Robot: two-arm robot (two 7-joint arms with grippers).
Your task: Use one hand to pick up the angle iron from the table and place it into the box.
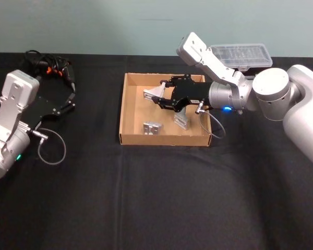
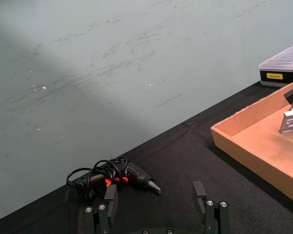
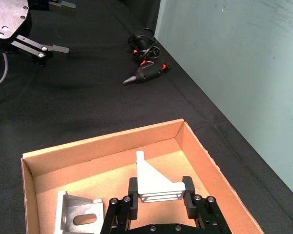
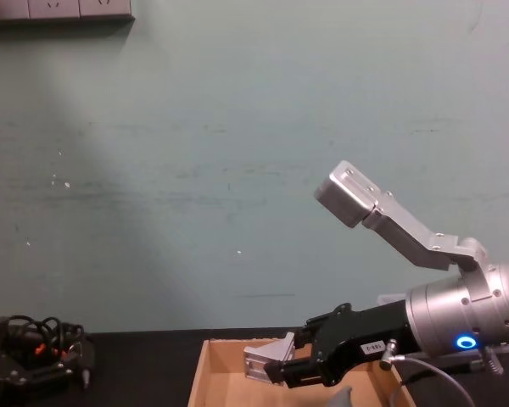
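Right tool (image 1: 159, 97) releases an angle iron (image 3: 155, 184) in the box (image 1: 126, 112) — two more brackets (image 1: 152, 127) inside

You have three angle irons (image 1: 152, 127) (image 1: 180, 120) (image 1: 152, 93), one cardboard box (image 1: 126, 107), one plastic case (image 1: 241, 54), one corded tool (image 1: 55, 68) and two grippers (image 1: 158, 97) (image 1: 70, 97).

box (image 1: 126, 107) floor's left half partly taken
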